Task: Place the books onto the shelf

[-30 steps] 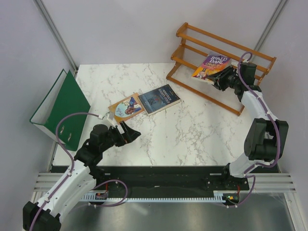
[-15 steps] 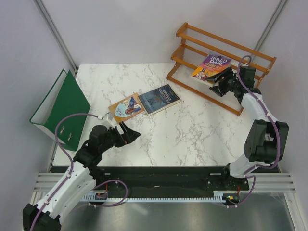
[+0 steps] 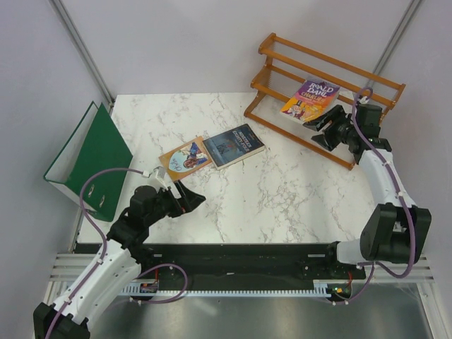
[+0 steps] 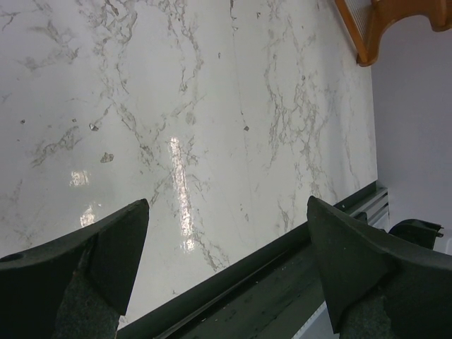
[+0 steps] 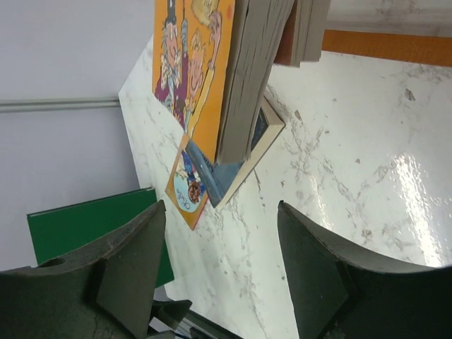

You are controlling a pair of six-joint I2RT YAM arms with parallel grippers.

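The purple-and-yellow book rested on the shelf at far right, so the right pincer gaped empty beside it; the left pincer hovered open near the tan book, probably next.

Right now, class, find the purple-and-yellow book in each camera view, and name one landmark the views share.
Top external: upper right, the purple-and-yellow book resting on the shelf.
Left wrist: not in view; only a shelf corner, top right.
Right wrist: top centre, seen nearly edge-on.
Shared landmark: the shelf's orange wood, in all three.
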